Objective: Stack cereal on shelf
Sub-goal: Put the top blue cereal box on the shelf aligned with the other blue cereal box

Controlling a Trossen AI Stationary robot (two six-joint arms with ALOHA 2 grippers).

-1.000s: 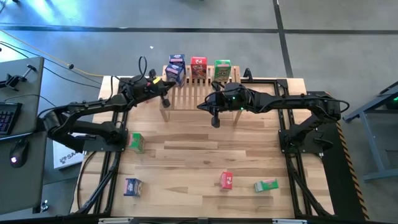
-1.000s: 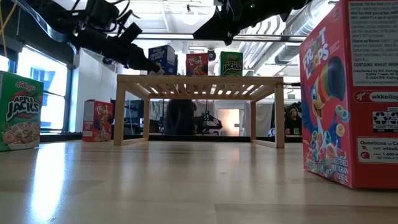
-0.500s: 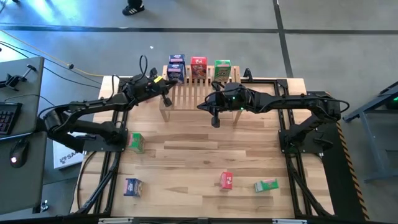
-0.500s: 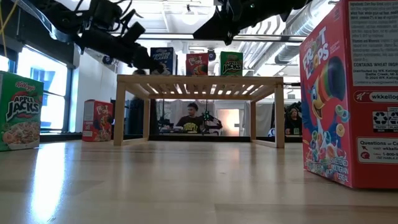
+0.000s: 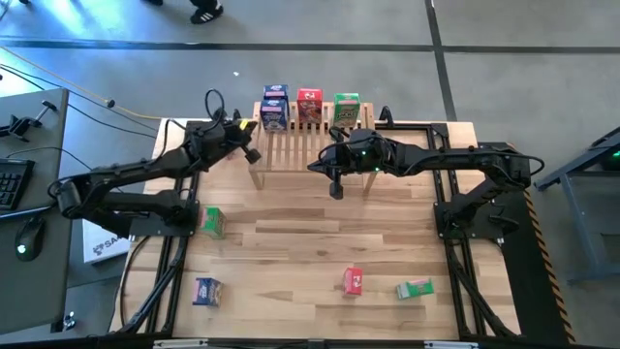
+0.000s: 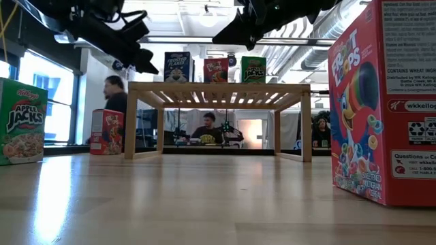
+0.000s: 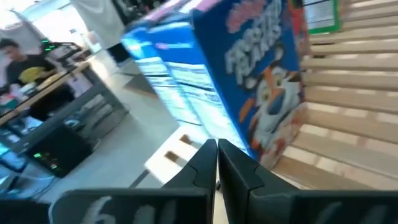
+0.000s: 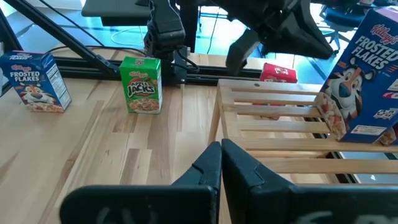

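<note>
Three cereal boxes are standing in a row along the shelf's far edge: blue Frosted Flakes, red Froot Loops, green Apple Jacks. More boxes are waiting on the table: green one nr the left arm's base, blue one at the front left, red one & green one at the front right.

Left gripper is hanging just beside the blue box at the shelf's left end, fingers pressed together, holding nothing – looks like the placing step for that box is finishing. Right gripper is hovering over the shelf's front edge, fingers also pressed together, empty.

Next move prob calls for an arm swinging out to a table box, fingers spreading wide enough to straddle it, w/o knocking the standing row
</note>
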